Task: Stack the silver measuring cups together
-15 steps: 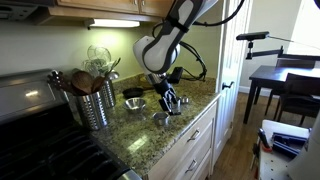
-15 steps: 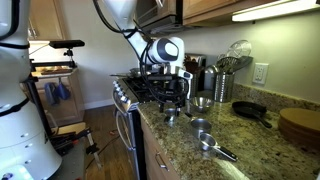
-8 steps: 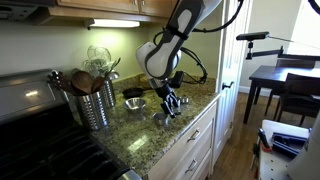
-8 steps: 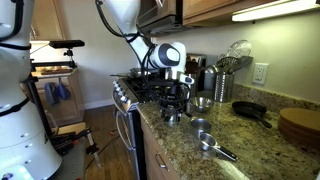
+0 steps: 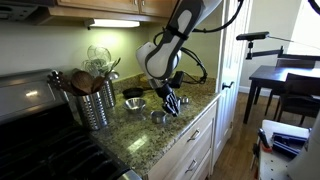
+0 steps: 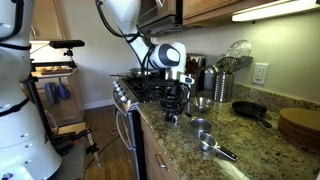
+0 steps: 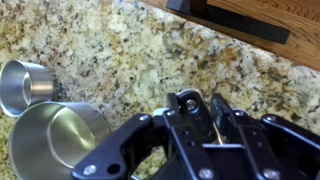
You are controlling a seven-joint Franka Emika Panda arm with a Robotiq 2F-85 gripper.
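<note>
A small shiny round steel measuring cup [image 7: 25,85] and a larger steel cup [image 7: 58,140] are being shown side by side, un-nested, on the speckled granite surface [image 7: 120,50], at nine o'clock from the black fingers [image 7: 187,105], which are closing on a measuring cup's black handle. Stacking is judged outstanding.

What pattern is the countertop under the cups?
The countertop is speckled tan-and-black granite, clearest in the wrist view.

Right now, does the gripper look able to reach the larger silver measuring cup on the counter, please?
Probably yes: in the wrist view the larger cup sits on open counter beside the gripper, nothing between them; the smaller cup lies on its far side.
</note>
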